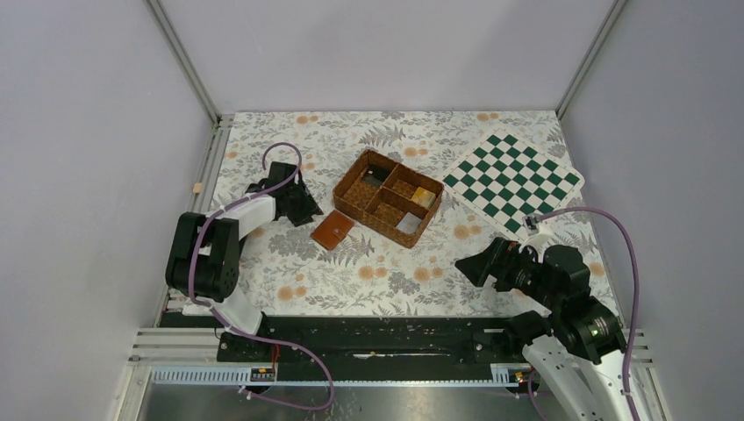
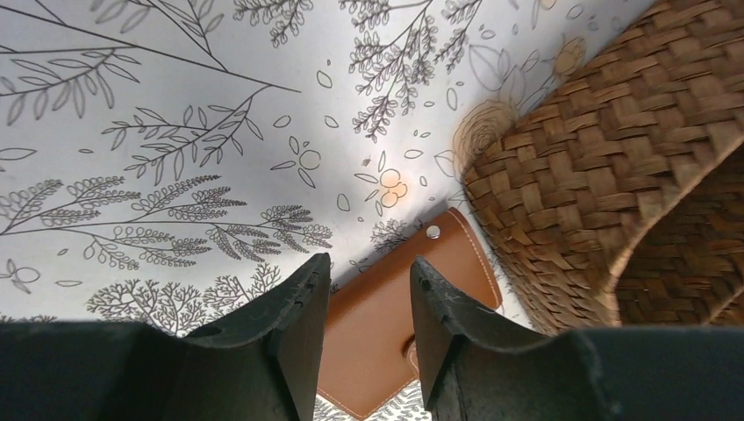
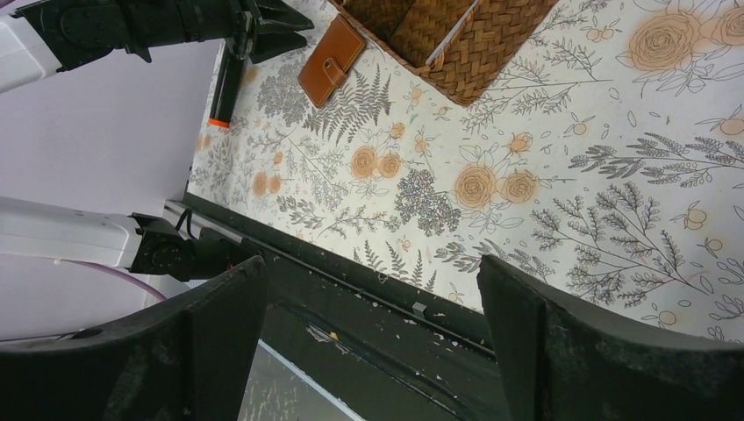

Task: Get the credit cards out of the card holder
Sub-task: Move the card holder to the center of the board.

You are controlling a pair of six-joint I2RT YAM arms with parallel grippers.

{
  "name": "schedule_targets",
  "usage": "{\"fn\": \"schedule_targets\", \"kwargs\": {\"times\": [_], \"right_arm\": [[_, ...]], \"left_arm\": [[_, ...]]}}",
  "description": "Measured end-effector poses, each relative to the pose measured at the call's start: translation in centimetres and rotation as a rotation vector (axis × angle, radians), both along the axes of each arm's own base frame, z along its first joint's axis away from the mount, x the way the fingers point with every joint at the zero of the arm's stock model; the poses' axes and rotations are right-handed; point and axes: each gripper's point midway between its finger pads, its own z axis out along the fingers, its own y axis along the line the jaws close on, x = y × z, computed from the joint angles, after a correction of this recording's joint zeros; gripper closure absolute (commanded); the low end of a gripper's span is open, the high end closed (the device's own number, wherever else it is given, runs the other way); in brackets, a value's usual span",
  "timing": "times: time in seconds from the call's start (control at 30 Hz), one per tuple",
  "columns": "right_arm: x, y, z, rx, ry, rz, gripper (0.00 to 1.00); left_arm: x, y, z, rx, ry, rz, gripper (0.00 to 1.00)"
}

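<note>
The card holder (image 1: 332, 231) is a brown wallet lying closed and flat on the floral cloth, its snap tab (image 2: 432, 231) fastened, just left of the woven basket (image 1: 373, 224). The credit cards are hidden. My left gripper (image 1: 314, 212) hovers at the wallet's far-left edge. In the left wrist view its fingers (image 2: 368, 259) stand partly open, with the card holder (image 2: 377, 307) showing beyond the gap and nothing between them. My right gripper (image 1: 462, 265) hangs wide open and empty over the right front of the table, away from the card holder (image 3: 331, 60).
The three-compartment basket (image 2: 570, 175) stands right beside the wallet, with a yellow piece (image 1: 426, 196) and other small things inside. A green-and-white chessboard (image 1: 513, 180) lies at the back right. The black rail (image 1: 377, 338) runs along the near edge.
</note>
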Motion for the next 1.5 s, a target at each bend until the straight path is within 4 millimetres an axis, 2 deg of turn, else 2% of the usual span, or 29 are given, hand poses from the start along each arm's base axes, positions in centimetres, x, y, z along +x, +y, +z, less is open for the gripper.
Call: {"fn": "schedule_targets", "kwargs": {"times": [0.17,0.4,0.5,0.77,0.87,0.93,1.03,1.17,1.23,1.37,1.5], "right_arm": [[0.2,0.1,-0.1,-0.004,0.009,-0.001,0.05],[0.4,0.1,-0.3,-0.003,0.009,0.000,0.05],[0.4,0.2,-0.8,-0.007,0.019,0.000,0.07],[0.4,0.2,-2.8,-0.018,0.070,-0.001,0.11],[0.3,0.2,-3.9,-0.021,0.097,-0.003,0.12],[0.1,0.3,-4.4,-0.019,0.113,-0.001,0.12],[0.0,0.3,-4.4,-0.013,0.112,-0.002,0.12],[-0.3,0.2,-4.2,-0.005,0.098,-0.003,0.12],[-0.4,0.2,-4.2,-0.002,0.097,-0.004,0.12],[-0.4,0.2,-4.2,0.001,0.099,-0.006,0.12],[-0.4,0.1,-4.1,0.000,0.097,-0.006,0.11]], "left_arm": [[-0.6,-0.7,-1.5,-0.027,0.046,-0.040,0.61],[-0.8,-1.5,-1.4,-0.078,0.011,-0.064,0.61],[-2.2,-2.0,-1.4,-0.093,0.001,-0.084,0.61],[-7.9,-4.2,-1.4,-0.098,0.008,-0.188,0.60],[-8.5,-4.6,-1.4,-0.090,0.006,-0.204,0.55],[-8.4,-4.2,-1.3,-0.079,-0.005,-0.182,0.51],[-7.9,-2.5,-1.1,-0.038,-0.030,-0.107,0.45],[-6.6,-0.2,-0.4,0.044,-0.063,-0.007,0.46],[-5.5,0.3,0.3,0.062,-0.087,0.019,0.49],[-1.9,-0.2,1.8,0.062,-0.121,0.033,0.57],[1.0,-1.3,1.5,0.056,-0.114,0.006,0.58]]}}
